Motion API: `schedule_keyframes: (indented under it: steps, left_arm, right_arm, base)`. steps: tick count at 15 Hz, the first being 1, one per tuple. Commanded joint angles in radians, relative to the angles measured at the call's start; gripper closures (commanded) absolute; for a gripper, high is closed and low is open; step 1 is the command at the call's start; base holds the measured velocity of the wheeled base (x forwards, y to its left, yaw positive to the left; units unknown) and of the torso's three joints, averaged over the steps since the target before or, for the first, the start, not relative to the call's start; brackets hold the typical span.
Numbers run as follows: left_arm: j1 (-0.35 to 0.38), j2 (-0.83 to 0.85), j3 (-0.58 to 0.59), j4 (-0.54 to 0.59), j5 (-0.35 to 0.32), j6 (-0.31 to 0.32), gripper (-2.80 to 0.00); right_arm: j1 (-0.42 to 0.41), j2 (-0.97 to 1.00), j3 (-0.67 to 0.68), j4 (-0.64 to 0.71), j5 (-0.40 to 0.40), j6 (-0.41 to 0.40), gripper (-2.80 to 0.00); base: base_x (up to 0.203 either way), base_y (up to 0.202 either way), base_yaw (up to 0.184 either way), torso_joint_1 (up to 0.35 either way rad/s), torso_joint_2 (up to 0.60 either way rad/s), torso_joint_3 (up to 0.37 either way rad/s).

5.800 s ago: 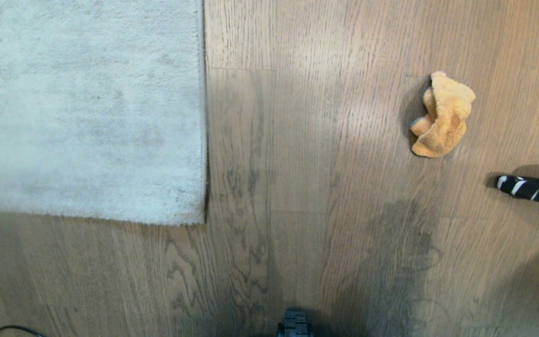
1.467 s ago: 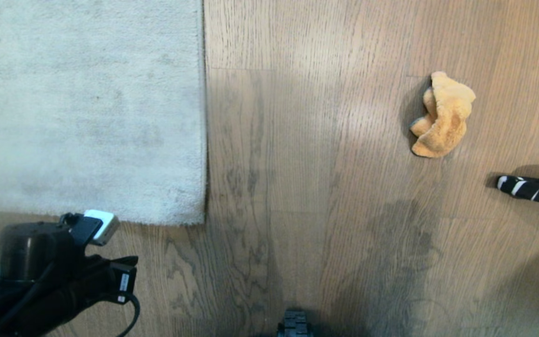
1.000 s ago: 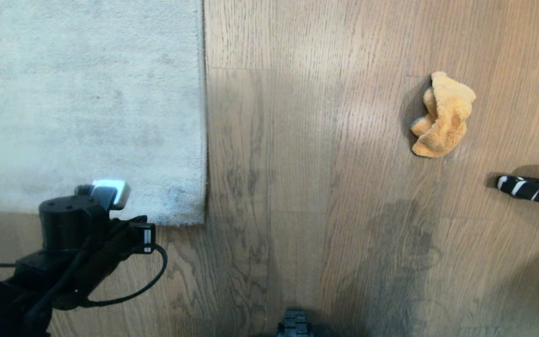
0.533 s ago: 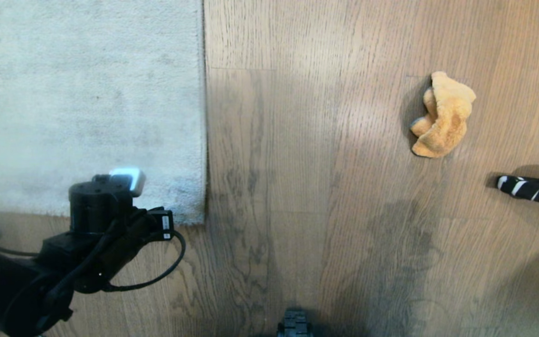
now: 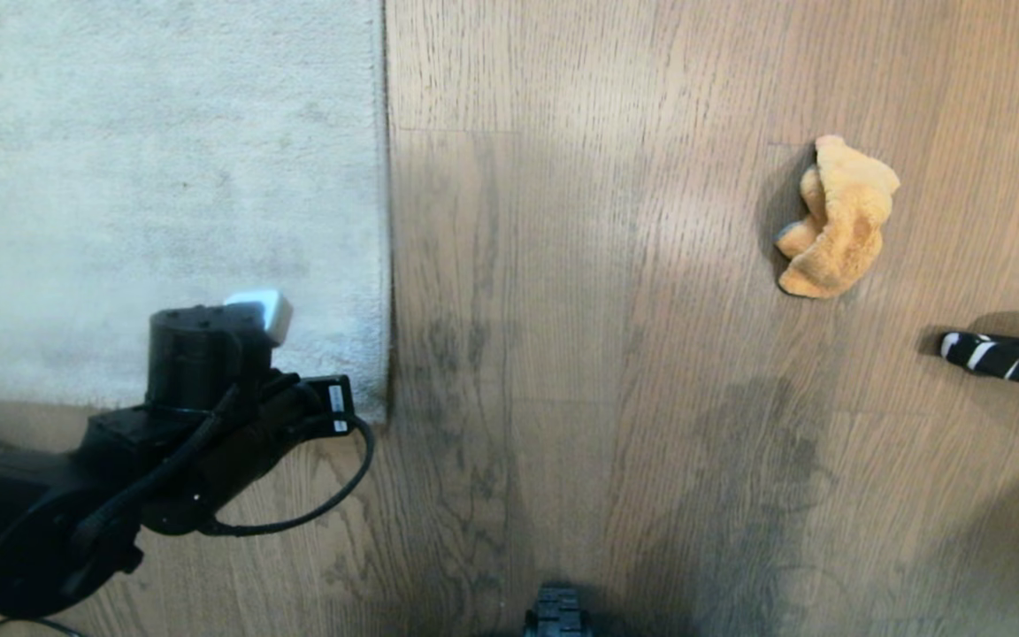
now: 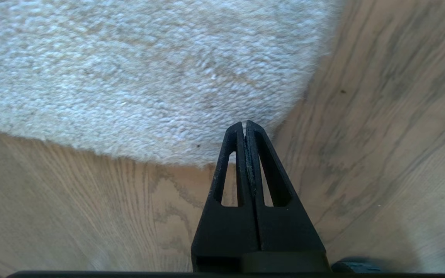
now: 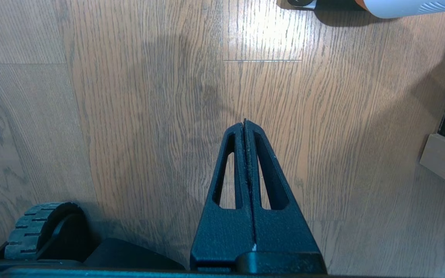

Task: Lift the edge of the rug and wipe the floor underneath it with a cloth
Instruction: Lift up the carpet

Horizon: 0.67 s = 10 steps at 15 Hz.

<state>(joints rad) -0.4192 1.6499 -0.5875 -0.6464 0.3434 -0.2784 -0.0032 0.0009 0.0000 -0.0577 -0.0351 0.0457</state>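
Note:
The pale grey rug (image 5: 164,195) lies flat on the brown plank floor (image 5: 563,310) at the upper left, and its near right corner (image 6: 284,112) is rounded. My left arm (image 5: 200,398) reaches in from the lower left. Its wrist hangs over that corner and hides the fingers in the head view. In the left wrist view my left gripper (image 6: 244,124) is shut and empty, its tips just above the edge of the rug (image 6: 129,77) by the corner. The orange-tan cloth (image 5: 837,221) lies crumpled on the floor far right. My right gripper (image 7: 244,122) hangs shut and empty over bare floor (image 7: 149,116).
A black-and-white striped thing (image 5: 1000,358) juts in from the right edge, below the cloth. The robot base's front (image 5: 556,612) shows at the bottom centre, and its wheel (image 7: 39,227) appears in the right wrist view. A wooden furniture edge (image 7: 444,164) stands beside the right gripper.
My left arm has come in from the lower left and moved down and right, from the rug's near edge to over its near right corner. Rug and cloth have not moved.

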Motion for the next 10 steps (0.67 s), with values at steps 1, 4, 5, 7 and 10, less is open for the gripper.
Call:
schedule_keyframes:
  steps: [1, 4, 5, 7, 10]
  left_arm:
    - [-0.017, 0.016, -0.006, -0.004, 0.003, -0.002, -2.33]
    - [-0.043, 0.046, -0.018, -0.004, 0.003, -0.003, -2.8]
    - [-0.052, 0.057, -0.028, -0.004, 0.003, -0.011, -2.8]
    - [-0.07, 0.072, -0.036, 0.014, 0.003, -0.033, -2.8]
    - [-0.084, 0.084, -0.038, 0.059, 0.005, -0.038, -2.8]
  right_arm:
    - [0.0, 0.001, 0.0, -0.001, 0.0, 0.0, 0.0]
    - [0.0, 0.001, 0.0, -0.001, 0.0, 0.0, 0.0]
    - [0.0, 0.001, 0.0, -0.001, 0.0, 0.0, 0.0]
    - [0.0, 0.001, 0.0, -0.001, 0.0, 0.0, 0.0]
    - [0.0, 0.001, 0.0, -0.001, -0.002, 0.0, 0.0]
  base:
    - [0.0, 0.0, 0.0, 0.0, 0.0, 0.0]
    - [0.0, 0.0, 0.0, 0.0, 0.0, 0.0]
    - [0.0, 0.0, 0.0, 0.0, 0.0, 0.0]
    - [0.0, 0.0, 0.0, 0.0, 0.0, 0.0]
    - [0.0, 0.0, 0.0, 0.0, 0.0, 0.0]
